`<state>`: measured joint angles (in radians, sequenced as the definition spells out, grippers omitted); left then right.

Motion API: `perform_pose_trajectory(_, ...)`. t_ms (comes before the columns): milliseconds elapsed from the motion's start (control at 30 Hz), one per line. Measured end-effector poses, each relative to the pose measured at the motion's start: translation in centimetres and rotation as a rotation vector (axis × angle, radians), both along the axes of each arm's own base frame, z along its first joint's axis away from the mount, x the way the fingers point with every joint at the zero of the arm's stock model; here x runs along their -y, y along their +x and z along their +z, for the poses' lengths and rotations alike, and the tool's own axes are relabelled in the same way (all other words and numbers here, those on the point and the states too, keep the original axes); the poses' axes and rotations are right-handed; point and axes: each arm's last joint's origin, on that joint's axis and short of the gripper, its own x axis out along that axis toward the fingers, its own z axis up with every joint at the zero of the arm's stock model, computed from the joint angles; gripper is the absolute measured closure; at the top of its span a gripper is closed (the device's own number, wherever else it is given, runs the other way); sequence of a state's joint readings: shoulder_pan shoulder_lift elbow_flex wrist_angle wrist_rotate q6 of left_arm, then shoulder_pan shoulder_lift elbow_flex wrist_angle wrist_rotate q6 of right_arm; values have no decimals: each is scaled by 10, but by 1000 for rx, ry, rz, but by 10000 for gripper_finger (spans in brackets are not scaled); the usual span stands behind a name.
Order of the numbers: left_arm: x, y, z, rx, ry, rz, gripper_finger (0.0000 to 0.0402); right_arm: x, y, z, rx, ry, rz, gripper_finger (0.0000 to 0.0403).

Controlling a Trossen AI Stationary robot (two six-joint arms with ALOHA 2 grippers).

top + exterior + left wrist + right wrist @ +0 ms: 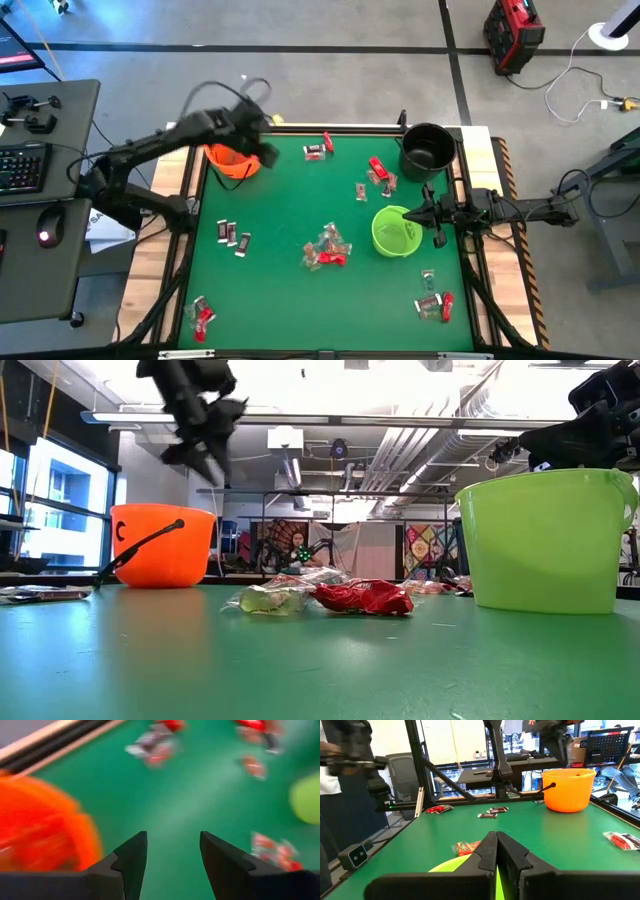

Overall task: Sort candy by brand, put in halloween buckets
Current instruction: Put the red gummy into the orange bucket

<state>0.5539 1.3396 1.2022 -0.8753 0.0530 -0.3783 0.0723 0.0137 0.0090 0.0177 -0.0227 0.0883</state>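
Your left gripper (170,857) hangs spread and empty beside the orange bucket (232,160), so the drop looks done. Next, reach for the dark-wrapped candies (233,237) nearby. Your right gripper (496,851) waits pressed together over the lime green bucket (395,231).

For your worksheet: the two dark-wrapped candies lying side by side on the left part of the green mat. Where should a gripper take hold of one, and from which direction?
Probably from straight above, fingers across the narrow width of one dark-wrapped candy. Each lies flat on the green mat, long and thin, so the short sides offer the easiest pinch. The neighbouring candy sits close, so take the outer one first. The left gripper, open beside the orange bucket, is nearest.
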Motion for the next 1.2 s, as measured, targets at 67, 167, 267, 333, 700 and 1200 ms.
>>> perform_pose_trajectory(67, 17, 22, -2, 37, 47, -42, 228, 0, 0, 0, 0, 0, 0, 402)
perform_pose_trajectory(167, 29, 50, -11, 70, 91, -75, 229, 0, 0, 0, 0, 0, 0, 402)
perform_pose_trajectory(267, 15, 70, -22, 0, 71, -96, 231, 0, 0, 0, 0, 0, 0, 402)
perform_pose_trajectory(333, -4, 82, -28, -90, 74, -121, 231, 0, 0, 0, 0, 0, 0, 402)
perform_pose_trajectory(700, -102, 137, -87, -221, -49, -199, 231, 0, 0, 0, 1, 0, 0, 402)
perform_pose_trajectory(1200, -120, 146, -141, -304, -109, -183, 231, 0, 0, 0, 0, 0, 0, 402)
